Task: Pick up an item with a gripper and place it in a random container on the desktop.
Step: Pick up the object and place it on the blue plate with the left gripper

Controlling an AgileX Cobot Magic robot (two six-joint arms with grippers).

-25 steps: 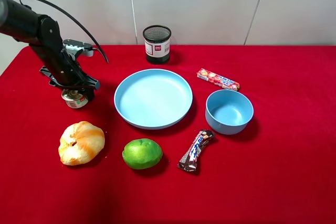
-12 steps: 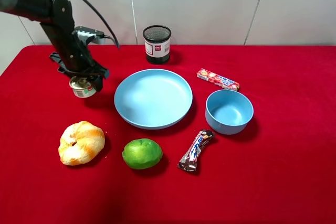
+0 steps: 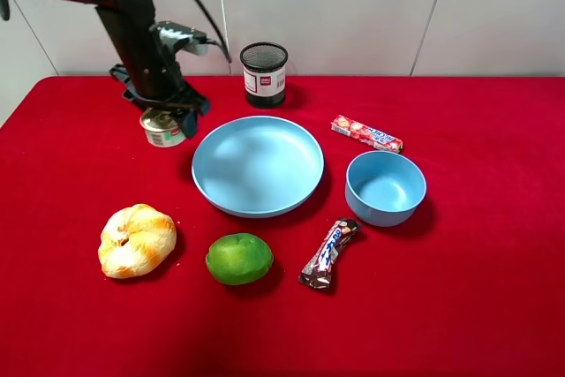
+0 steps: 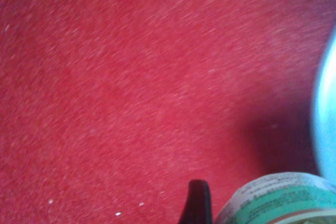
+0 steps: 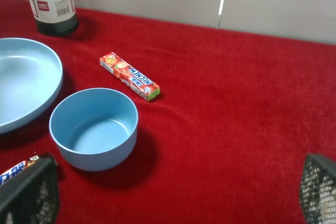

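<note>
Gripping the tin can (image 3: 163, 127), left fingers (image 4: 198, 203) were closed on its sides | can hung just beside the blue plate (image 3: 197, 169), outside its rim, above the tabletop (image 3: 459, 297) | right fingers (image 5: 31, 198) stood wide apart

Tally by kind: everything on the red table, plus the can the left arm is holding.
Containers: 3 (plate, bowl, mesh cup)
Wrapped sweets: 2 (candy stick, chocolate bar)
Fresh food: 2 (lime, croissant)
Tin can: 1
Total: 8
</note>
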